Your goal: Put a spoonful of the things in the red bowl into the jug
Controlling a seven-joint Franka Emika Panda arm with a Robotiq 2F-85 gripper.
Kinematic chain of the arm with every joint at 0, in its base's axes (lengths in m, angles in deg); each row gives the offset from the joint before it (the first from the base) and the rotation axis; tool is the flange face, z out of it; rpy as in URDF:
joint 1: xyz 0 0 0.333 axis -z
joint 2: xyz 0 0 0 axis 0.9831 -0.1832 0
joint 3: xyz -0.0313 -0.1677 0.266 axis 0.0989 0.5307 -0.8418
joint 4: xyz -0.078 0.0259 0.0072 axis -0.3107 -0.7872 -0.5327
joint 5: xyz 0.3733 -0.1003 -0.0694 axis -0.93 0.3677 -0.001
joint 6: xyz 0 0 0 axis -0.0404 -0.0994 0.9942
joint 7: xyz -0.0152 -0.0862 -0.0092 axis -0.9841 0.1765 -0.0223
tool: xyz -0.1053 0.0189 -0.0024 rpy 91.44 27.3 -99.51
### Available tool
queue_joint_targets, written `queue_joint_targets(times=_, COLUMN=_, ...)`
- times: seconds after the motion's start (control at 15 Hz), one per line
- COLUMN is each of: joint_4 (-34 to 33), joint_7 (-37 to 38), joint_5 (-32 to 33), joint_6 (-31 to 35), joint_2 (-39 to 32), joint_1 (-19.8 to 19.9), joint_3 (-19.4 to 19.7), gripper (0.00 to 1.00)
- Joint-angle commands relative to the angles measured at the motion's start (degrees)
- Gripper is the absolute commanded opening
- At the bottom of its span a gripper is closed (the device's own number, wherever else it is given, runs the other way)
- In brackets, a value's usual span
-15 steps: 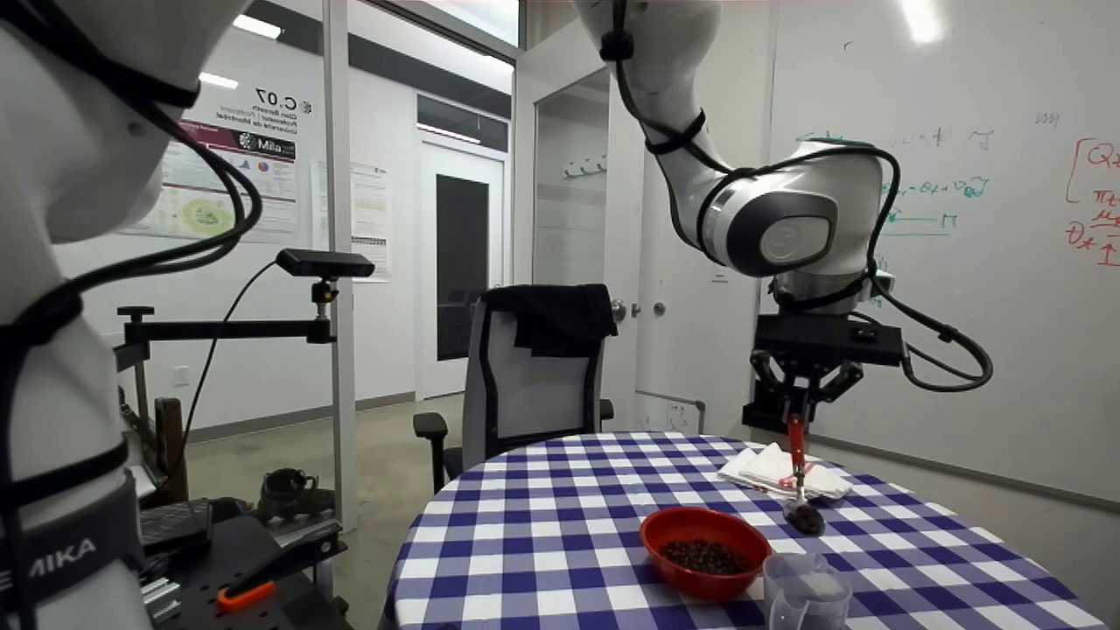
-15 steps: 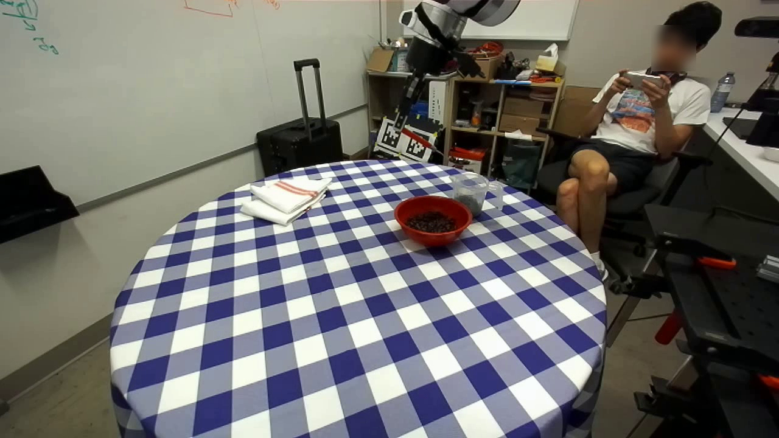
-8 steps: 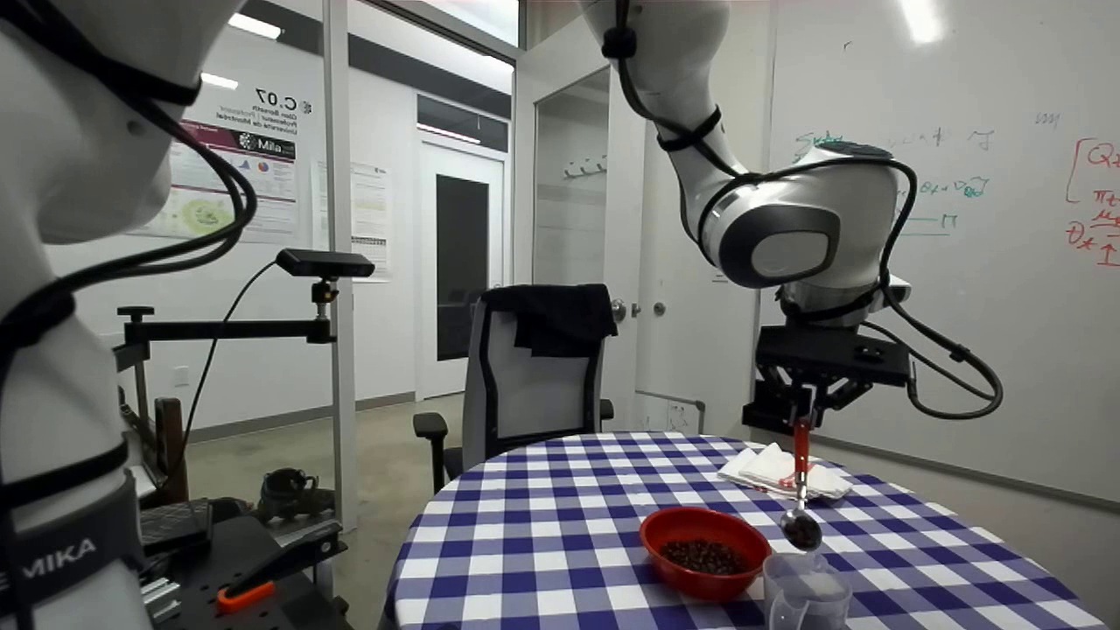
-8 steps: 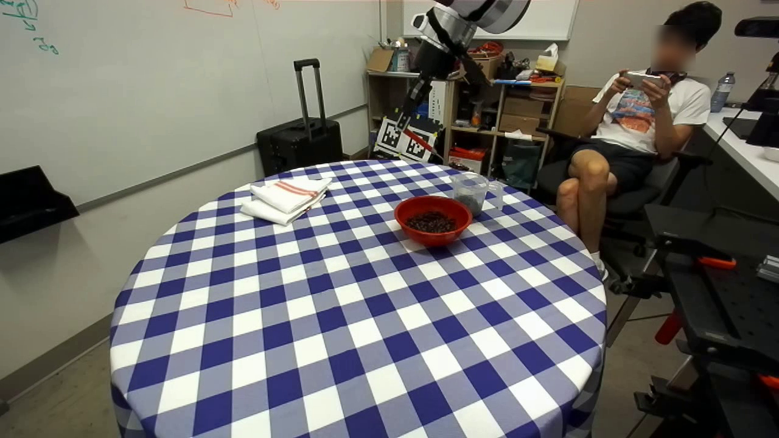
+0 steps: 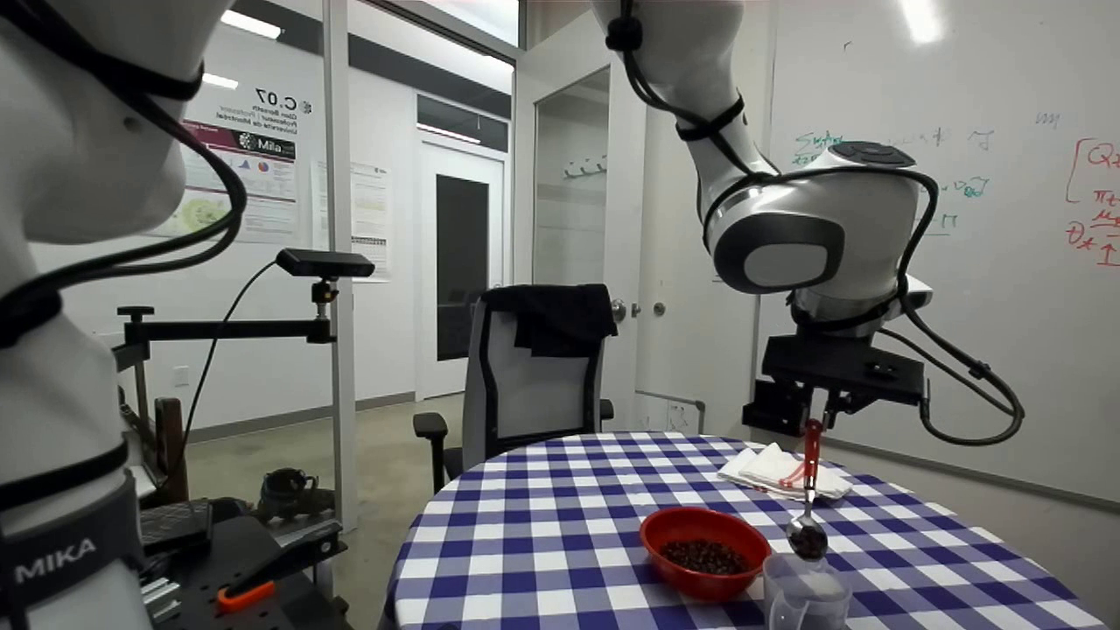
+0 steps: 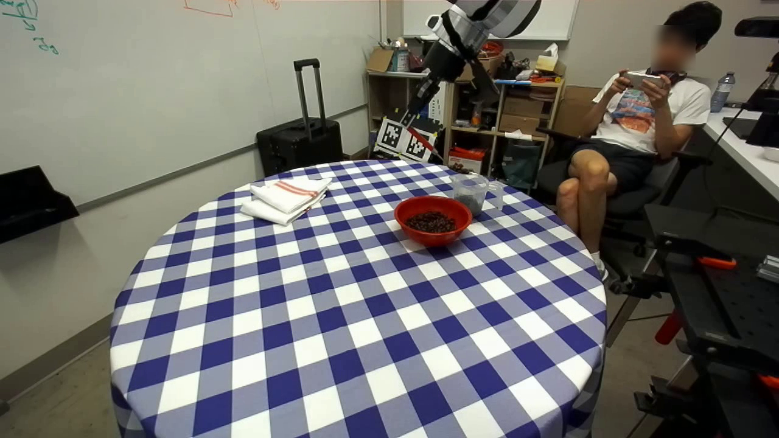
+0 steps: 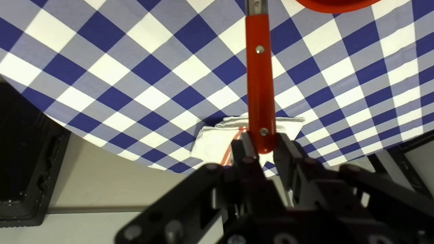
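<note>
Gripped a red-handled spoon (image 7: 260, 76) in the claw (image 7: 264, 144), with dark pieces (image 5: 810, 544) on its tip, below the claw and near the rim of the clear jug (image 5: 827, 599), and the red bowl (image 6: 426, 238) lower, to one side. Had beneath the claw a round table (image 6: 341, 316) in blue-and-white check and a folded white towel (image 6: 285, 202). Had around the claw, well apart, a whiteboard (image 5: 1006, 262), office chair (image 5: 547, 402), black suitcase (image 6: 301, 146) and seated person (image 6: 636, 129).
</note>
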Motion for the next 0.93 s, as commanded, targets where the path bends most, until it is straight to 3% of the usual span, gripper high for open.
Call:
queue_joint_targets(times=0.0, joint_4=2.84, joint_7=-6.19, joint_5=-5.83, joint_6=2.94, joint_2=2.05, joint_1=3.00, joint_3=-3.09, gripper=0.05)
queue_joint_targets(times=0.13, joint_4=3.70, joint_7=-9.69, joint_5=-9.36, joint_6=4.38, joint_2=2.62, joint_1=4.39, joint_3=-4.46, gripper=0.05)
queue_joint_targets(times=0.87, joint_4=9.50, joint_7=-29.30, joint_5=-27.16, joint_6=10.20, joint_2=5.98, joint_1=19.73, joint_3=-20.83, gripper=0.05)
